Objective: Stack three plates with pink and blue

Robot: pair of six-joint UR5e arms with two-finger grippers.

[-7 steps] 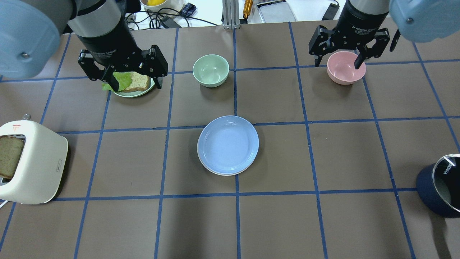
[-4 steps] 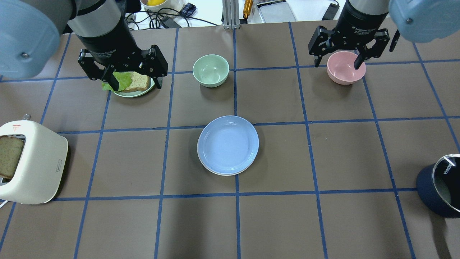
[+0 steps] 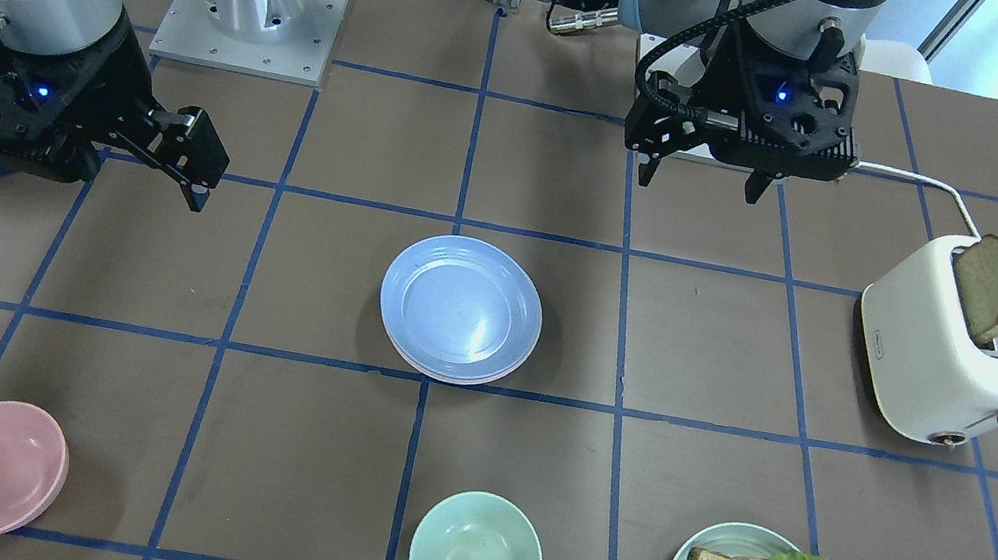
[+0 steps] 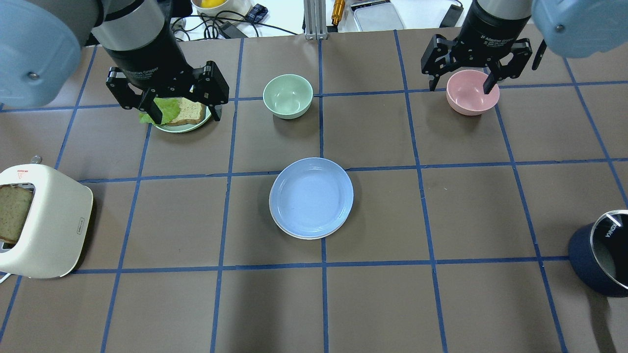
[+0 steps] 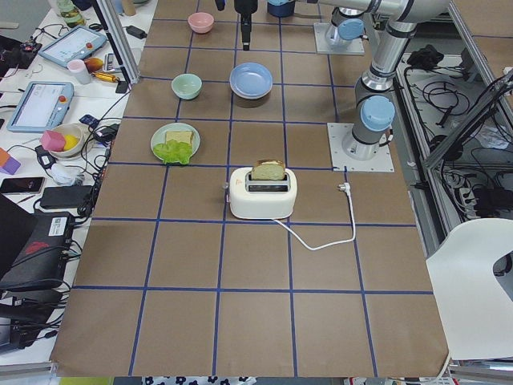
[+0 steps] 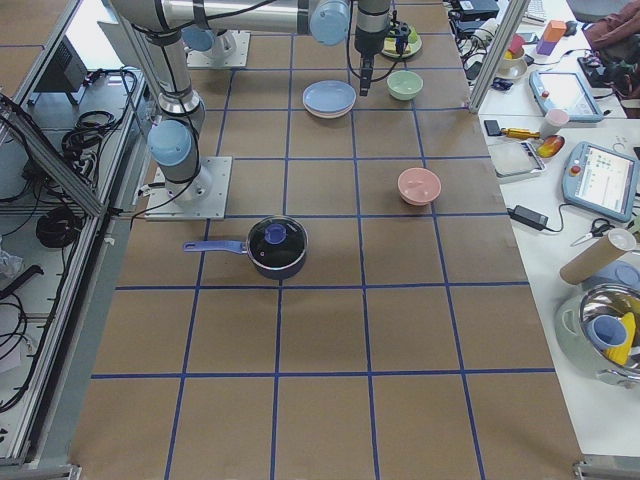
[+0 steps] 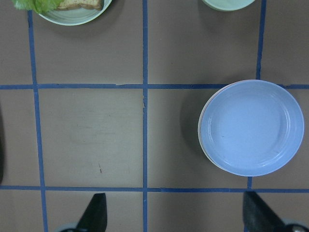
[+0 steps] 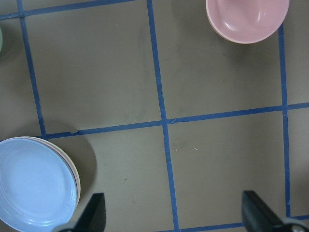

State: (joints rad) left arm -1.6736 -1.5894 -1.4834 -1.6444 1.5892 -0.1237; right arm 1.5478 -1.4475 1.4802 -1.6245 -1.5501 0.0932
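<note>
The three plates form one stack at the table's centre. The light blue plate (image 4: 311,196) is on top and also shows in the front view (image 3: 461,306) and both wrist views (image 7: 251,126) (image 8: 36,186). A cream-white plate rim (image 4: 293,234) peeks out below it. The pale pink plate is hidden inside the stack. My left gripper (image 4: 185,112) is open and empty, raised high at the far left; its fingertips (image 7: 96,215) frame bare table. My right gripper (image 4: 461,88) is open and empty, raised high at the far right.
A pale green plate with bread and lettuce (image 4: 182,113), a mint bowl (image 4: 287,95) and a pink bowl (image 4: 472,92) stand along the far side. A cream toaster with bread (image 4: 41,223) is at the left edge, a dark blue pot (image 4: 601,255) at the right edge.
</note>
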